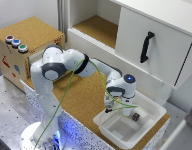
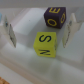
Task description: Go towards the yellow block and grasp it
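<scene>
Yellow block (image 2: 45, 44), a small matte cube with dark letters, lies between the spread fingers of the gripper (image 2: 38, 32), untouched.

1. In the exterior view the yellow block was hidden; the arm's own head stood over that part of the white tray (image 1: 151, 114).
2. The gripper (image 1: 122, 113) fingertips there were too small and blurred to tell how they stood.
3. In the wrist view the dark cube (image 2: 54, 16) was fully inside the picture, near the top.
4. The marks on the yellow block (image 2: 46, 44) were soft; they looked like "S" and "N".
</scene>
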{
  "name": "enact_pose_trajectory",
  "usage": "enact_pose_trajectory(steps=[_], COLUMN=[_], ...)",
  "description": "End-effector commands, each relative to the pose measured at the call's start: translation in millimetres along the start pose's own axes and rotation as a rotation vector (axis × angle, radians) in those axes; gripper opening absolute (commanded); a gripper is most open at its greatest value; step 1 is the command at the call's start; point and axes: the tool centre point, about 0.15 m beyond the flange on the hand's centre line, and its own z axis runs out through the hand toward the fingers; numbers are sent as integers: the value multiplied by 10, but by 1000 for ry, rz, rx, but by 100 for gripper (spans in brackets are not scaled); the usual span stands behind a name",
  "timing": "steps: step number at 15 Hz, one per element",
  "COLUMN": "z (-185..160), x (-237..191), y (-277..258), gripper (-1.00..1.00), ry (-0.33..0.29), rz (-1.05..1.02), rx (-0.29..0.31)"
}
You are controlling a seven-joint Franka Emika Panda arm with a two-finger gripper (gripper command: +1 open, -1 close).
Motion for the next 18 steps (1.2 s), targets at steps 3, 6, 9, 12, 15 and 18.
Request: enact_pose_trajectory(steps=[3,6,9,12,15,18], z=[158,121,119,143,130,-57], x=[-125,-90,-108,-155,-189,-160], y=[189,183,164,217,256,164], gripper=[100,-100,-100,-100,-100,-100], ry=[7,27,29,25,30,76], rz=[76,65,57,59,57,-13], rx=[69,58,64,65,71,104])
